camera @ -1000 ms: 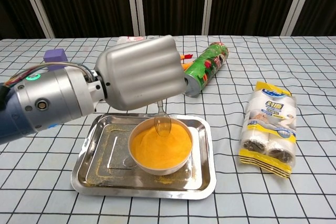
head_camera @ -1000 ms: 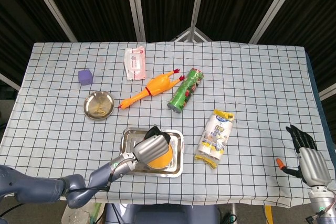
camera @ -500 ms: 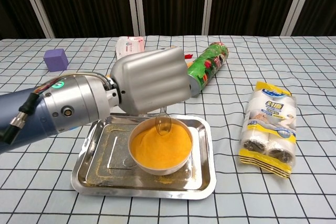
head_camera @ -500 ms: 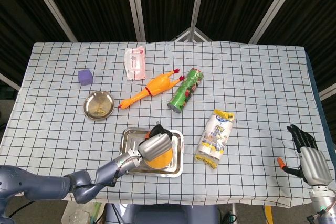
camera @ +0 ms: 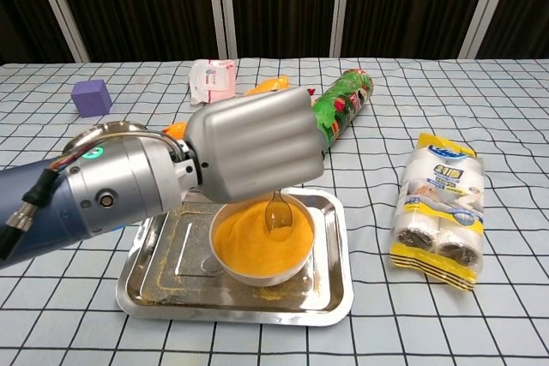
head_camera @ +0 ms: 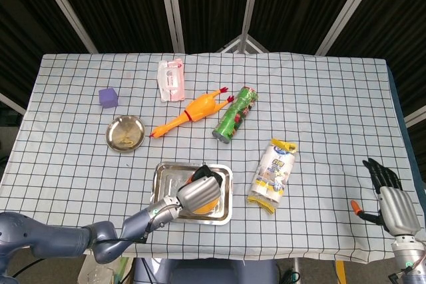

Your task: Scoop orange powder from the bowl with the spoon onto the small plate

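Note:
My left hand [camera: 253,147] [head_camera: 198,192] hovers over the white bowl [camera: 257,270] of orange powder [camera: 249,242] and grips a clear plastic spoon [camera: 278,210]. The spoon's bowl dips into the powder just right of the middle. The bowl stands in a steel tray [camera: 163,276] [head_camera: 165,176] near the table's front edge. The small metal plate [head_camera: 125,133] lies to the far left of the tray; in the chest view only a sliver of the plate [camera: 94,130] shows behind my forearm. My right hand [head_camera: 389,203] hangs open over the table's right front corner.
A rubber chicken [head_camera: 190,112], a green can [head_camera: 235,114] [camera: 339,109], a pink packet [head_camera: 171,80] and a purple cube [head_camera: 108,97] [camera: 91,96] lie beyond the tray. A yellow-and-white package [head_camera: 273,174] [camera: 439,207] lies right of it.
My left hand has shifted right and lower over the bowl. The spoon, earlier just above the powder's far edge, now dips into it. The right hand has not moved.

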Tool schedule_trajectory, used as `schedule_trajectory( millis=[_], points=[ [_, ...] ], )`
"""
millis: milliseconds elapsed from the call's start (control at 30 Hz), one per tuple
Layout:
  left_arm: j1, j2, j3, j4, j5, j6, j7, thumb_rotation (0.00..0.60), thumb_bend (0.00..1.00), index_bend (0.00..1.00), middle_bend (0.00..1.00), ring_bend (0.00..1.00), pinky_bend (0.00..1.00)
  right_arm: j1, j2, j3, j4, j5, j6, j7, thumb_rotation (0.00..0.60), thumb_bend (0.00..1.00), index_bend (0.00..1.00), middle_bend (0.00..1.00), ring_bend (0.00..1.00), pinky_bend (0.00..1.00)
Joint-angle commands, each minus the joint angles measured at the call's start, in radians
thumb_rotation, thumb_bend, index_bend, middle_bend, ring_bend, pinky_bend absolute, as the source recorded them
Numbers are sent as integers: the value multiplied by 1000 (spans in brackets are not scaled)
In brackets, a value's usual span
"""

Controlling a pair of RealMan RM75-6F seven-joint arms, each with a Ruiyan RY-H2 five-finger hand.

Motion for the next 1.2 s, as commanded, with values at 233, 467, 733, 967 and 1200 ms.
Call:
schedule_trajectory(
  millis=[233,467,733,967,1200],
  points=[
    [35,59,17,-60,42,26,-22,600,789,829,1000,1000,994,0,0,0,-2,4,-2,-3,600,359,0,0,0,0],
    [49,94,11,-102,60,26,-31,600,789,829,1000,1000,994,0,1,0,-7,8,-5,-9,600,359,0,0,0,0],
    [54,78,3,-120,68,-2,-17,600,789,830,1000,1000,994,0,3,0,-10,12,-7,-9,600,359,0,0,0,0],
    [64,49,2,-99,50,-35,13,600,789,836,1000,1000,994,0,4,1,-11,14,-8,-7,600,359,0,0,0,0],
    [78,29,-15,-63,3,-50,47,600,790,840,1000,1000,994,1,4,1,-10,15,-10,-5,600,359,0,0,0,0]
  ],
)
